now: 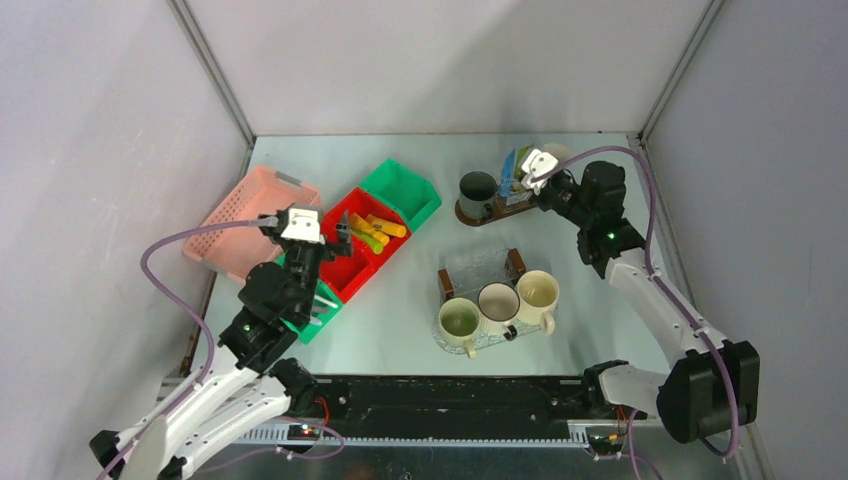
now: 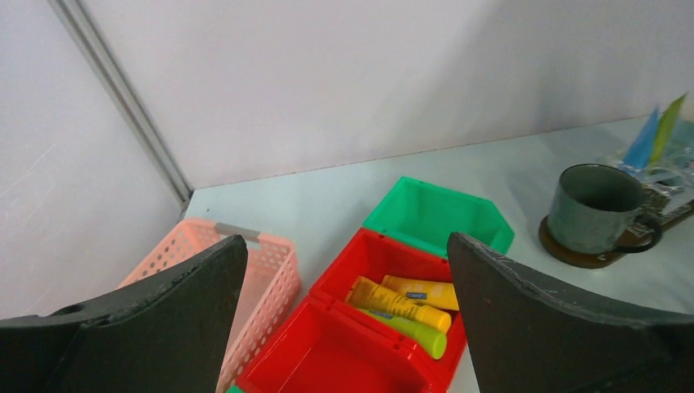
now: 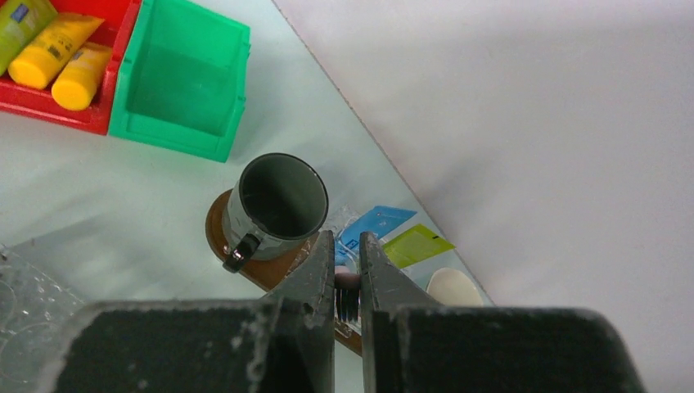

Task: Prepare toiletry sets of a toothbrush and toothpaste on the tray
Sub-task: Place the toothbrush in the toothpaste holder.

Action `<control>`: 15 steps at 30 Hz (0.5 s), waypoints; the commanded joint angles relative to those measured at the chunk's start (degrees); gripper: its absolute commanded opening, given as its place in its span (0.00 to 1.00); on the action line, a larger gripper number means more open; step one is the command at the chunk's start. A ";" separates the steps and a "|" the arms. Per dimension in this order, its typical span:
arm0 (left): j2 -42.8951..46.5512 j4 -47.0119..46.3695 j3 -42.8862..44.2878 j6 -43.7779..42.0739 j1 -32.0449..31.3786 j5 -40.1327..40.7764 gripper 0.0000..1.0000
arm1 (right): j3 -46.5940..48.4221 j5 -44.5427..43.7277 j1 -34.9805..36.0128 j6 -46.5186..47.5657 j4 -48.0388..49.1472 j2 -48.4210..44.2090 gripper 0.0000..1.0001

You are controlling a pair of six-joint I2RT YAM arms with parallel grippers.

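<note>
My right gripper (image 3: 347,237) is shut on a toothbrush (image 3: 347,282); its dark bristles show between the fingers. It hangs over the brown tray (image 3: 223,237), just right of the dark mug (image 3: 278,196). Blue toothpaste (image 3: 372,225) and green toothpaste (image 3: 416,244) stand behind it beside a cream mug (image 3: 452,286). My left gripper (image 2: 345,241) is open and empty above the red bin (image 2: 327,360), where yellow (image 2: 421,291), orange (image 2: 398,303) and green (image 2: 413,330) tubes lie. From above, the right gripper (image 1: 520,178) is at the back right and the left gripper (image 1: 338,233) is over the red bin (image 1: 350,270).
Three pale mugs (image 1: 497,302) sit on a clear tray (image 1: 480,262) at centre front. A pink basket (image 1: 250,215) stands at the left. One green bin (image 1: 405,190) lies behind the red one, and another (image 1: 318,315) is partly under my left arm.
</note>
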State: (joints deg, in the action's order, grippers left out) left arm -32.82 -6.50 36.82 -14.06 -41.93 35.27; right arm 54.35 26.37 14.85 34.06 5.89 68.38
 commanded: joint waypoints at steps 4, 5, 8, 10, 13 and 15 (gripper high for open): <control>1.05 -0.53 -1.35 -1.17 3.15 1.34 1.00 | -4.58 4.45 -1.62 4.47 14.76 2.27 0.00; 1.07 -0.70 -1.46 -1.10 3.47 1.23 1.00 | -5.04 4.64 -1.69 4.64 15.33 2.58 0.00; 1.00 -0.76 -1.64 -0.57 4.46 0.26 1.00 | -5.21 5.45 -2.01 5.02 16.92 4.58 0.00; 0.78 -0.58 -1.58 0.28 5.46 -0.26 1.00 | -5.22 5.55 -2.06 5.87 17.46 5.65 0.00; 0.81 -0.59 -1.57 1.11 6.33 -1.33 1.00 | -5.42 5.34 -2.12 6.92 18.57 7.03 0.00; 0.82 -0.57 -1.65 1.59 7.01 -1.92 1.00 | -5.47 4.88 -2.15 7.57 18.96 7.91 0.00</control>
State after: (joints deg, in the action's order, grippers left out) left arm -32.18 -5.85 35.24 -13.58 -36.25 35.16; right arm 48.99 30.74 12.97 39.24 19.64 75.02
